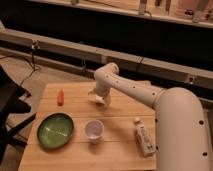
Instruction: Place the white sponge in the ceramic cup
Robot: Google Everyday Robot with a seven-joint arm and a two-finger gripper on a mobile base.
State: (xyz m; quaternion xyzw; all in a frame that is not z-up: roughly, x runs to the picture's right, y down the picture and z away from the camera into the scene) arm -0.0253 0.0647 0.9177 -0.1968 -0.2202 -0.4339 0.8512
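Note:
The ceramic cup (93, 131) stands upright on the wooden table (120, 112), front of the middle, pale and round with an open mouth. My gripper (98, 97) is at the middle back of the table, pointing down, a good hand's width behind the cup. A small whitish block, the white sponge (104, 101), shows right at the gripper's tip. Whether it rests on the wood or is held I cannot tell. The cup looks empty.
A wide green bowl (55, 130) sits at the front left beside the cup. A small orange object (60, 97) lies at the back left. A white labelled tube (144, 138) lies at the front right. My white arm (165, 102) reaches in from the right.

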